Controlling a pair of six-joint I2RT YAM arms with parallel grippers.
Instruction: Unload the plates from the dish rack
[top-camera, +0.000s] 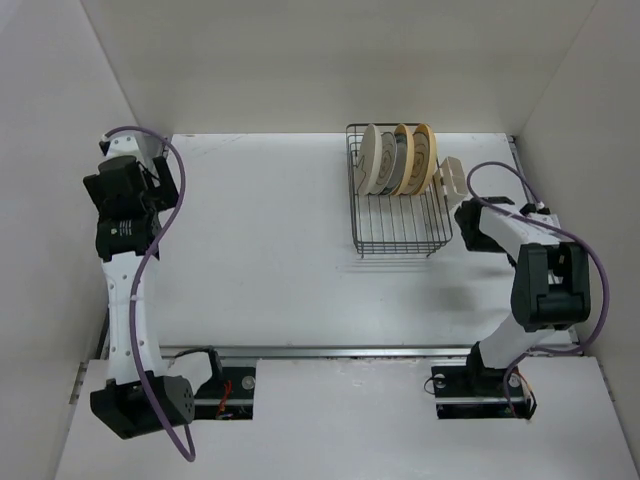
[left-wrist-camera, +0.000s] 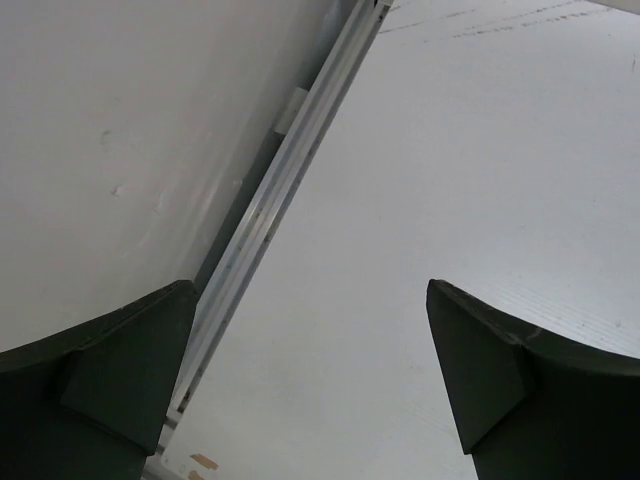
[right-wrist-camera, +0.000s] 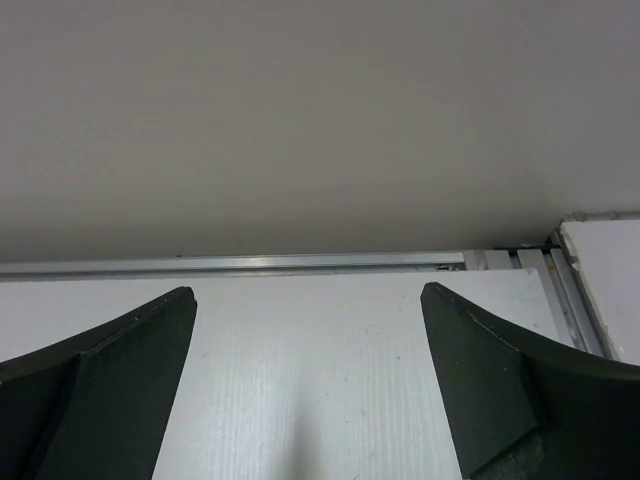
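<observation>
Plates (top-camera: 372, 160) (four, round) are stood in a black wire dish rack (top-camera: 400, 228), upper right. Left gripper (left-wrist-camera: 310, 300) and right gripper (right-wrist-camera: 308, 295) are seen released, empty.

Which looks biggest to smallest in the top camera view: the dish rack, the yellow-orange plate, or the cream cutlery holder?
1. dish rack, clearly largest.
2. yellow-orange plate, standing on edge.
3. cream cutlery holder, smallest, though close to the plate's edge-on outline.

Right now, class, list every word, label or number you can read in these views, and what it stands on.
No readable text.
Pale mark on the left arm's black housing: too small to read.
Dark motif on a white round plate in the black wire dish rack: no letters.
</observation>
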